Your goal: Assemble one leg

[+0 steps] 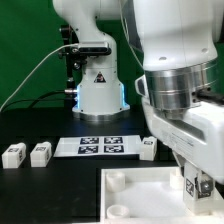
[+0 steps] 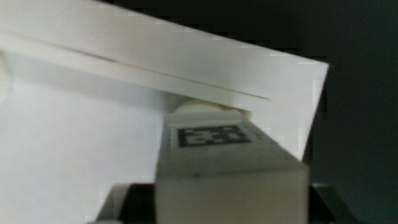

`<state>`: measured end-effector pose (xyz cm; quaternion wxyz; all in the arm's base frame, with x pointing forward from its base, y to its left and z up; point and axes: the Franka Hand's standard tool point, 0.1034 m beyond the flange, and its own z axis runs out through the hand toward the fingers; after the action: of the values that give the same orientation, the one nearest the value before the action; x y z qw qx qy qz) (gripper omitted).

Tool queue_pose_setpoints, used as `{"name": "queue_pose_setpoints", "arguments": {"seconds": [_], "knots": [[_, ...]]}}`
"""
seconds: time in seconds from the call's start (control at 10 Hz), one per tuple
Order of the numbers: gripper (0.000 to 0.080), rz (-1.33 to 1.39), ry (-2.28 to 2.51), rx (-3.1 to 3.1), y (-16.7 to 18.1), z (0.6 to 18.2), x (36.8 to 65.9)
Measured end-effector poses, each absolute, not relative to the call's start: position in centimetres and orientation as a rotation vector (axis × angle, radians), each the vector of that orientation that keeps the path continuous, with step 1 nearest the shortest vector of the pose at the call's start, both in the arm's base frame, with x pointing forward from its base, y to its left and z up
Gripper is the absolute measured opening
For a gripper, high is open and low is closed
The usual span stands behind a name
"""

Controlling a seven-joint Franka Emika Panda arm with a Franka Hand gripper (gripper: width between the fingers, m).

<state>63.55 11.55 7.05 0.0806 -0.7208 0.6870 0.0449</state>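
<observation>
Leg (image 2: 215,150) is sitting clamped in my gripper (image 1: 192,178), the fingers pressing on its two sides and the tagged face turning toward the wrist camera. Its long axis is running straight out along my fingers, pointing down at the board (image 1: 150,195). So the leg is lying directly ahead of me, not off to a side.

In the wrist view the far end is meeting, or nearly meeting, the white surface close to one board edge. I cannot tell whether it is touching or hovering.

In the exterior view I am hanging over the board's right part. Near socket (image 1: 118,210) and far socket (image 1: 115,178), both on the exterior view's left of the board, are showing empty. Whatever socket is lying under the leg is hiding behind my wrist.

Three loose legs are waiting on the bench (image 1: 40,180): two (image 1: 13,154) (image 1: 41,153) well apart to the exterior view's left, one (image 1: 148,148) just beside the marker board (image 1: 100,146).
</observation>
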Motion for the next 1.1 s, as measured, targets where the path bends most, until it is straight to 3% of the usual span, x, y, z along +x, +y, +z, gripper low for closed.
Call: {"name": "queue_pose_setpoints", "arguments": {"seconds": [0.3, 0.4, 0.5, 0.6, 1.1], "knots": [[0.0300, 0.128, 2.027, -2.173, 11.56, 7.01, 63.49], [0.0512, 0.126, 2.019, -2.178, 11.60, 7.01, 63.50], [0.0512, 0.088, 1.839, -2.326, 11.54, 7.06, 63.61], [0.0616, 0.048, 1.589, -2.510, 11.60, 7.21, 63.69], [0.0649, -0.083, 0.707, -2.903, 11.83, 7.28, 63.96]]}}
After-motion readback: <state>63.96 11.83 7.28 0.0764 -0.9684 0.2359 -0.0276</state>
